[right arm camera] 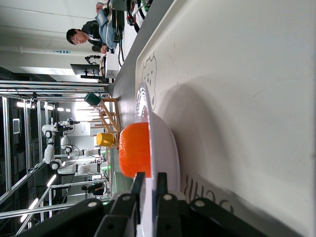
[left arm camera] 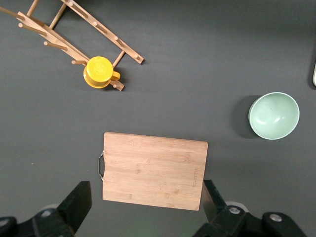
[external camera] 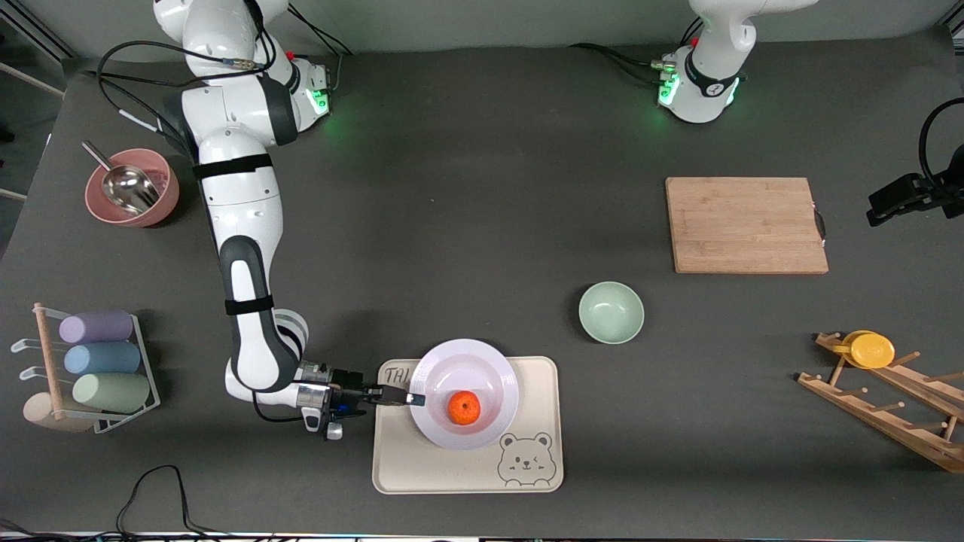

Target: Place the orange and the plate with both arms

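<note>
The pale-lavender plate [external camera: 467, 376] is on the cream bear tray [external camera: 542, 391], near the front camera. The orange [external camera: 464, 407] lies in the plate. My right gripper [external camera: 410, 397] is level with the table and shut on the plate's rim at the side toward the right arm's end. In the right wrist view its fingers [right arm camera: 137, 183] pinch the rim of the plate [right arm camera: 165, 148], with the orange [right arm camera: 134, 155] just past them. My left gripper [left arm camera: 145, 193] is open and empty, high above the wooden cutting board [left arm camera: 153, 170]. It is at the right edge of the front view.
A pale-green bowl [external camera: 611, 312] stands between the tray and the cutting board [external camera: 745, 224]. A wooden rack with a yellow cup [external camera: 870, 349] is at the left arm's end. A pink bowl with a scoop [external camera: 132, 187] and a cup rack [external camera: 102, 361] are at the right arm's end.
</note>
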Robot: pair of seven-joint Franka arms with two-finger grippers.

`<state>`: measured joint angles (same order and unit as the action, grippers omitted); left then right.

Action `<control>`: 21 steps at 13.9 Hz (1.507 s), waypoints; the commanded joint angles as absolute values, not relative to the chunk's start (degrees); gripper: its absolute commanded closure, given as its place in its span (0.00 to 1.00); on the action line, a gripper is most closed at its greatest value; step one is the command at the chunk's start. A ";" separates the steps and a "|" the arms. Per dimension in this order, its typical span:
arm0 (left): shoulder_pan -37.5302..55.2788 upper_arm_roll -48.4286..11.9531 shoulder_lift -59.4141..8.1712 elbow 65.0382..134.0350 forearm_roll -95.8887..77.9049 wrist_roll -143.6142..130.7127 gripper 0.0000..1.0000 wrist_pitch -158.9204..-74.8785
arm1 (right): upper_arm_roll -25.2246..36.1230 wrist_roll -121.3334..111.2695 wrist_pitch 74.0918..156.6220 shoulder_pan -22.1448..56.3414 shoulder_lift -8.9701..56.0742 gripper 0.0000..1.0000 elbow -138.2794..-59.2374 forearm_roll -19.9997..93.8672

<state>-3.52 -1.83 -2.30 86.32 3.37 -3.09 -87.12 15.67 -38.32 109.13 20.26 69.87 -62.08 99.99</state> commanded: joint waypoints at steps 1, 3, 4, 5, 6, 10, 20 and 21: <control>-4.04 -0.71 -1.85 85.43 3.34 -2.11 0.00 -86.04 | 15.12 -38.59 109.25 19.95 69.87 0.17 -61.52 99.93; -4.04 -0.53 -2.02 85.25 3.25 -2.11 0.00 -86.13 | 15.55 -38.06 109.25 19.78 69.09 0.17 -61.52 98.27; -4.13 -0.53 -2.02 85.17 3.25 -2.11 0.00 -86.13 | 15.64 -37.27 109.25 19.60 68.56 0.16 -61.52 95.39; -4.13 -0.53 -1.93 85.17 3.25 -2.11 0.00 -85.87 | 15.64 -34.39 109.16 19.16 67.25 0.16 -61.52 91.71; -4.13 -0.53 -1.85 85.17 3.25 -2.11 0.00 -85.61 | 15.73 -29.58 108.90 18.55 65.76 0.14 -61.52 87.58; -4.13 -0.53 -2.28 85.34 2.73 -2.11 0.00 -85.96 | 15.73 -13.83 104.17 16.79 58.21 0.07 -61.61 70.62; -5.36 -0.53 -2.02 87.62 0.53 0.43 0.00 -85.43 | 15.38 -6.17 88.42 14.07 23.34 0.00 -73.62 11.80; -5.36 -0.53 -1.24 89.11 0.09 0.70 0.00 -85.52 | 14.95 -4.59 88.42 13.19 18.59 0.00 -78.00 9.52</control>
